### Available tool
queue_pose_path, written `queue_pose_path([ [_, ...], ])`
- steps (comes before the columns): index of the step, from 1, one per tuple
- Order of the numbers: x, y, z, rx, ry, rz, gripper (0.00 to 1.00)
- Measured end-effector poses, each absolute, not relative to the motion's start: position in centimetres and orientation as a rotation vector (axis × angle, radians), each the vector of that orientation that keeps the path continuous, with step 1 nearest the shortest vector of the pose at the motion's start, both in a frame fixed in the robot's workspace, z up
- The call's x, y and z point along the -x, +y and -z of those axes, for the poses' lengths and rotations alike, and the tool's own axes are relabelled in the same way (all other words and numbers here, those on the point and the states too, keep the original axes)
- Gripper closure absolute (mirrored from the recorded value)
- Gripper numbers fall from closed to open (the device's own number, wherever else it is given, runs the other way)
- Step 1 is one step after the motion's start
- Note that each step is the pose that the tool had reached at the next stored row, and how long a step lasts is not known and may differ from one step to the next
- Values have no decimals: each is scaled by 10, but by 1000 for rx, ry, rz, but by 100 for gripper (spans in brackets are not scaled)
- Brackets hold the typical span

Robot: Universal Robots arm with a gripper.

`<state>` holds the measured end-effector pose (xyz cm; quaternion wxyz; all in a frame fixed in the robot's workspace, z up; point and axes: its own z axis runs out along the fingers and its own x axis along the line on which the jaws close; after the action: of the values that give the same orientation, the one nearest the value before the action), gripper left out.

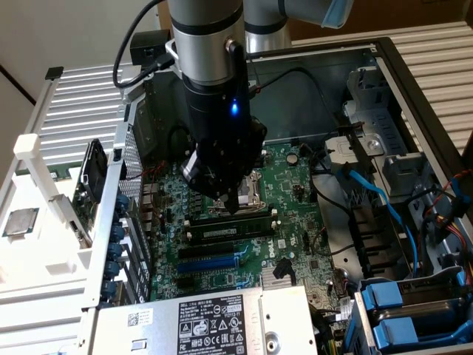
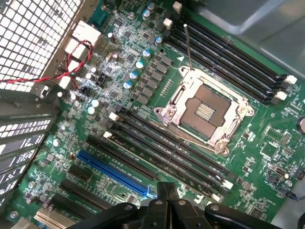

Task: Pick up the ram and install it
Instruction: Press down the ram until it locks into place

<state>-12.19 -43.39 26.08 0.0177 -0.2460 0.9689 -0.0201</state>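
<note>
From the exterior view I have the gripper (image 1: pixel 230 201) hanging low inside the open computer case (image 1: pixel 384 66), its tip just over the green motherboard (image 1: pixel 295 214). The jaws are pressed together and I see nothing pinched between them. Directly under the tip sits the ram (image 1: pixel 228 232), a long dark stick with a small white label, lying in one of the memory slots just below the jaws and running across the board. Behind the jaws, partly hidden by the arm, is the metal frame of the processor socket (image 1: pixel 255 188). Past the ram, further from the jaws, a blue expansion slot (image 1: pixel 211 260) runs parallel to it. A silver power supply (image 1: pixel 214 322) with a white sticker lies nearer the camera, well apart from the jaws. To the exterior view's left, outside the case, a square silver processor chip (image 1: pixel 20 221) rests on a white tray (image 1: pixel 29 148).

In the wrist view I see the gripper (image 2: pixel 167 202) as a dark closed tip, empty, with its two fingers touching. Ahead of the jaws lies a bank of long black memory slots (image 2: pixel 167 148) with white end clips, and beyond them the open processor socket (image 2: pixel 205 112). The blue expansion slot (image 2: pixel 114 171) sits just beside the tip. I cannot tell the ram apart from the slots here.
</note>
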Motion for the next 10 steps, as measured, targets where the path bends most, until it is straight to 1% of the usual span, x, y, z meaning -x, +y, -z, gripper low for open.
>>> queue_pose_path([
  [10, 122, -434, -261, 600, 3049, 65, 89],
])
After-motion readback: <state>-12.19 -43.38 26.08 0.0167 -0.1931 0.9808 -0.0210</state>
